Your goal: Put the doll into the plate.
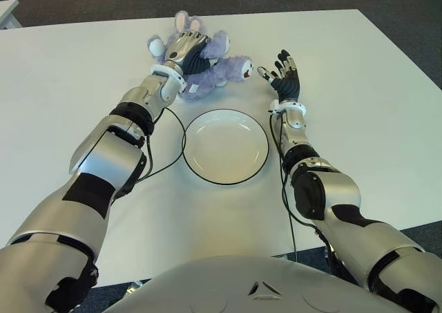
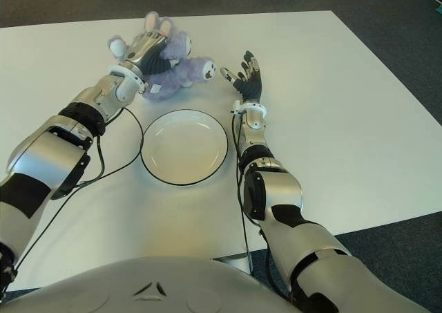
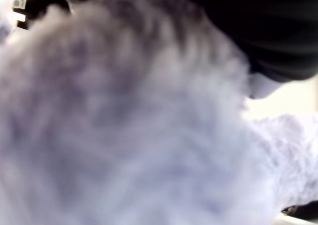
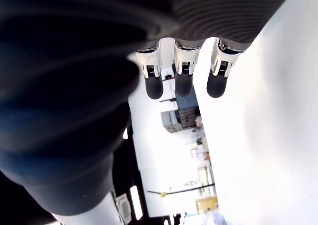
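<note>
At upper centre I see my left hand (image 1: pixel 181 48) grasping the purple doll (image 1: pixel 219 65) on the bench (image 1: pixel 359 112), hiding its body, above the plate (image 1: pixel 225 146); my right hand (image 1: pixel 284 77) beside it is released.

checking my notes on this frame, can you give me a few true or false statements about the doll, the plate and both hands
1. The doll lies inside the plate. False: it is on the table, beyond the plate, and the plate holds nothing.
2. The left hand is down on the doll. True: its wrist view is filled with purple fur.
3. The right hand grips the doll's leg. False: its fingers are spread and hold nothing, just to the right of the doll.
4. The plate sits between the two forearms. True.
5. The plate is black with a white rim. False: it is white with a dark rim.
</note>
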